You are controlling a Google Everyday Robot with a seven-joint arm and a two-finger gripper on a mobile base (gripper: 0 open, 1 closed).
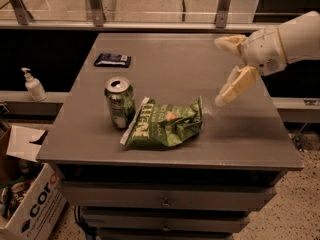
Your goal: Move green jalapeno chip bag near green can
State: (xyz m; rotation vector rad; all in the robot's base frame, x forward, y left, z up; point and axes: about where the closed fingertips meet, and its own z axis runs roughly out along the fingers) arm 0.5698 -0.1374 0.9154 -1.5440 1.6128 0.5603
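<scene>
The green jalapeno chip bag [165, 125] lies crinkled on the grey table [240, 139], its white edge strip next to the green can [120, 102], which stands upright just left of it. My gripper [221, 71] is open and empty, raised above the table to the right of the bag and apart from it. Its two pale fingers [235, 85] are spread wide.
A small flat dark blue packet [113, 60] lies at the table's back left. A white pump bottle [33, 85] stands on a ledge to the left. A cardboard box [27, 204] sits on the floor at lower left. Drawers are below the tabletop.
</scene>
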